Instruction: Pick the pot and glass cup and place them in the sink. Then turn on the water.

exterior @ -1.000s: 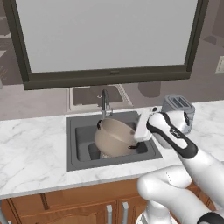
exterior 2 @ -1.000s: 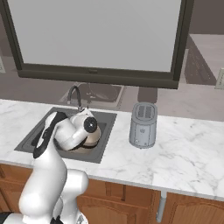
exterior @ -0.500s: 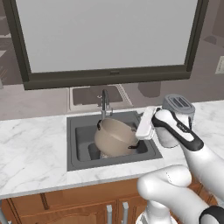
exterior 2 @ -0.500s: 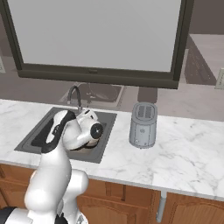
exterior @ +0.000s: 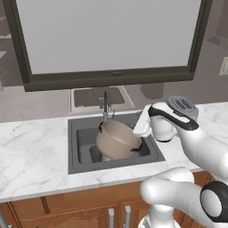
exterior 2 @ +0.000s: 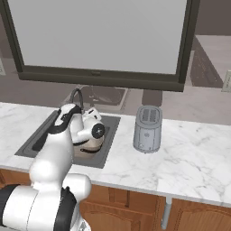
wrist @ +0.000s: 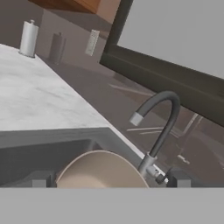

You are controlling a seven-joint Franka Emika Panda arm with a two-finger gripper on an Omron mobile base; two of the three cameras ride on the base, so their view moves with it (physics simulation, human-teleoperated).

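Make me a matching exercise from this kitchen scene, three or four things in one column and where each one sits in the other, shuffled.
Things:
1. pot
2. faucet
3. toaster
4. paper towel roll

Places:
A. on the marble counter, to the right of the sink
B. tilted inside the basin
C. at the sink's back edge, spout arching over it
D. far along the counter, by the wall

Pairs: 1-B, 2-C, 3-A, 4-D

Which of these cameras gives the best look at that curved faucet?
The hand view: the faucet stands whole and close, spout dry. The left base view shows it small behind the pot; in the right base view the arm hides its lower part.
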